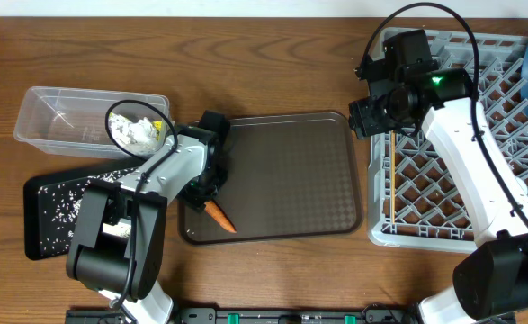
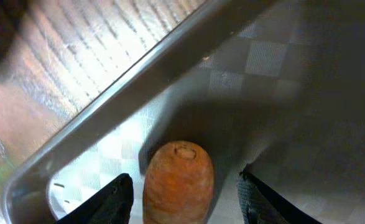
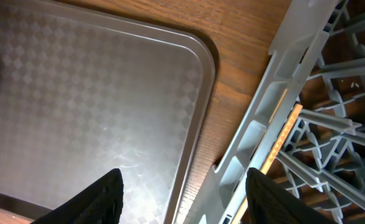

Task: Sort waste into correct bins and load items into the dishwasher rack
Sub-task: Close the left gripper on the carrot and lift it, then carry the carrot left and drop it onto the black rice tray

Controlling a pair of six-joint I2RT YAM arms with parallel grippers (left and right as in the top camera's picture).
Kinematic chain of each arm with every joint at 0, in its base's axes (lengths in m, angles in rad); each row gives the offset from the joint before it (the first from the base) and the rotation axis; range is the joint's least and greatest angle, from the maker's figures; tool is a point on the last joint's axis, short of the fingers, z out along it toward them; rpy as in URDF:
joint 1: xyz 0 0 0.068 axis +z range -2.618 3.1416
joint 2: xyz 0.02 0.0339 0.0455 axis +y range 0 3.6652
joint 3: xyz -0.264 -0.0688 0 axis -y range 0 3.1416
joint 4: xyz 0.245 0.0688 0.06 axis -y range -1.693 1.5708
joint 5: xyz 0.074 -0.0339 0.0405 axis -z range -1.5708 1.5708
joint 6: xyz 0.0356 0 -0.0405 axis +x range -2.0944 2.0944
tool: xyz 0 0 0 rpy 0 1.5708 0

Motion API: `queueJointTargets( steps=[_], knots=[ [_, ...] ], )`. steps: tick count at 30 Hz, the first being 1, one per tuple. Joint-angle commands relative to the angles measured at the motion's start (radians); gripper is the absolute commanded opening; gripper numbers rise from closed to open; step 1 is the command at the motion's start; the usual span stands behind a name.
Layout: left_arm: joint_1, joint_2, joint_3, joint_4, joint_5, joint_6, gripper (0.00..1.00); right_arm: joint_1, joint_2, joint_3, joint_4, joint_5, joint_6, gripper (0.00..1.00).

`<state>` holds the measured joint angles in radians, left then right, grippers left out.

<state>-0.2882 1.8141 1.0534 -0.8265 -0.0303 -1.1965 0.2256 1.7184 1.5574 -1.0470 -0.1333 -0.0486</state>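
A: Left hand (image 2: 185, 205), state?
B: Released. Fingers (image 2: 117, 199) are spread either side of the carrot (image 2: 178, 180), with a small gap on each side and no contact seen. Carrot lies between them on the brown tray (image 1: 290, 171), near a corner of its rim.
A: Right hand (image 3: 185, 202)?
B: Released too, grasping nothing. Under it: the tray's corner by one finger, the rack (image 3: 257, 124) wall by the other, bare bench (image 3: 244, 62) between. A chopstick (image 3: 280, 140) lies in the rack just inside that wall.
A: Bins?
B: Clear tub (image 1: 57, 117) holding napkins (image 1: 138, 131), left of the left hand. Black tray (image 1: 37, 236) with rice (image 1: 66, 202), in front of the tub.
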Motion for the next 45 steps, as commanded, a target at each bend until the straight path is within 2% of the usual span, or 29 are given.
queueJointTargets(
  steps=[1, 10, 15, 18, 26, 31, 32, 35, 40, 45],
  knots=[
    [0.002, 0.021, -0.023, 0.006, 0.018, 0.086, 0.56, 0.010, 0.003, -0.001, -0.001, 0.021, -0.013, 0.63],
    [-0.024, 0.021, -0.032, 0.002, 0.045, 0.152, 0.53, 0.008, 0.002, -0.001, -0.002, 0.021, -0.013, 0.62],
    [-0.034, 0.021, -0.034, -0.016, 0.046, 0.172, 0.43, 0.010, 0.002, -0.001, -0.002, 0.021, -0.012, 0.62],
    [-0.034, 0.021, -0.034, -0.032, 0.045, 0.172, 0.41, 0.010, 0.002, -0.001, -0.004, 0.021, -0.012, 0.62],
    [-0.034, 0.021, -0.034, -0.048, 0.045, 0.177, 0.24, 0.007, 0.002, -0.001, -0.005, 0.021, -0.012, 0.61],
    [-0.032, 0.021, -0.034, -0.047, 0.045, 0.236, 0.18, 0.004, 0.002, -0.001, -0.011, 0.025, -0.013, 0.61],
    [-0.031, 0.021, -0.034, -0.047, 0.045, 0.256, 0.14, 0.004, 0.002, -0.001, -0.011, 0.025, -0.013, 0.61],
    [-0.013, 0.015, -0.032, -0.055, 0.045, 0.301, 0.10, 0.004, 0.002, -0.001, -0.010, 0.025, -0.013, 0.61],
    [0.040, -0.040, -0.027, -0.095, 0.045, 0.311, 0.09, 0.002, 0.002, -0.001, -0.013, 0.032, -0.013, 0.61],
    [0.116, -0.184, -0.027, -0.150, 0.017, 0.351, 0.08, 0.002, 0.002, -0.001, -0.012, 0.032, -0.013, 0.61]
  ],
)
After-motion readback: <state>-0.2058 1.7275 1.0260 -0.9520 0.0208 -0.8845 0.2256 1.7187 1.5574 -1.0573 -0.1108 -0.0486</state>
